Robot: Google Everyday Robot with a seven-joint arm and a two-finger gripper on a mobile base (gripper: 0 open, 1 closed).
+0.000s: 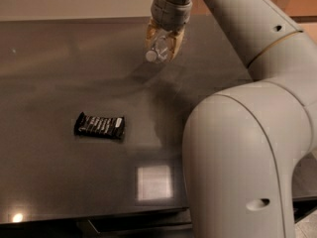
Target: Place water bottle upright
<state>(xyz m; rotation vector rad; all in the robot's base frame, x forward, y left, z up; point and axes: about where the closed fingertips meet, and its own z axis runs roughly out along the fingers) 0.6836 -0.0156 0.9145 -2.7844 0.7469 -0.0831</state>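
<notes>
The water bottle (pixel 158 49) is a small clear plastic bottle with a white cap. It sits between the fingers of my gripper (pixel 162 44), tilted with the cap pointing down and to the left. The gripper is shut on the bottle's body and holds it above the dark table (pixel 59 83) near the far middle. The bottle's lower part is hidden by the yellowish fingers (pixel 150 33).
A black snack bar wrapper (pixel 99 126) lies flat at the left middle of the table. My large white arm (pixel 247 133) covers the right side of the view. A bright square reflection (pixel 154 181) shows near the table's front edge.
</notes>
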